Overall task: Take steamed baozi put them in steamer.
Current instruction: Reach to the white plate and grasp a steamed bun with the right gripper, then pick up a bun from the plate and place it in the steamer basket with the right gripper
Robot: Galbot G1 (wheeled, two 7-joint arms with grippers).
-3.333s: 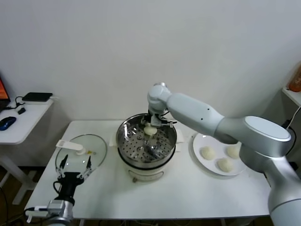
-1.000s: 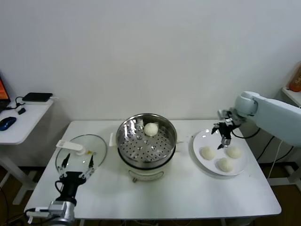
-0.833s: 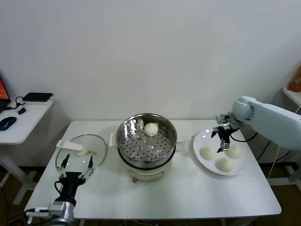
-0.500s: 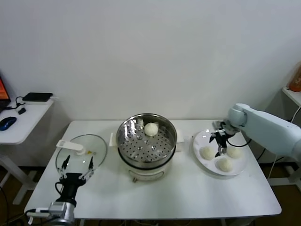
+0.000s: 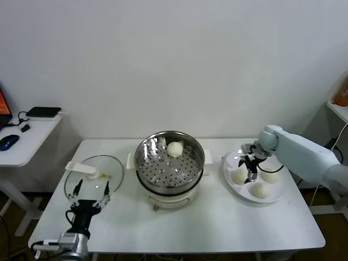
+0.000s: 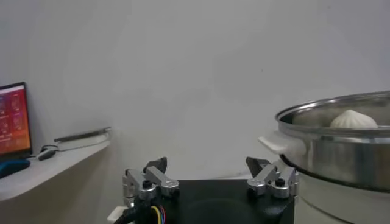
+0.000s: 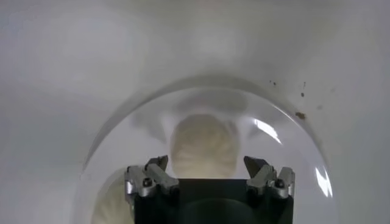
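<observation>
Office-like room, side desk (image 5: 24,142), mouse (image 5: 8,142)

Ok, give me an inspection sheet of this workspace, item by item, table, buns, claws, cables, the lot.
Surface: white table, bare at the front.
Job's things: one baozi in the steamer; steamer mid-table, uncovered; three baozi on plate.
Clutter: glass lid lying flat beside the steamer; white plate on the other side.
Grippers: right claw open, low over the plate, fingers either side of a bun; left claw open, parked at the front edge by the lid.
Cables: black cable on the side desk.
Surroundings: plain white wall; side desk with mouse and black box.
</observation>
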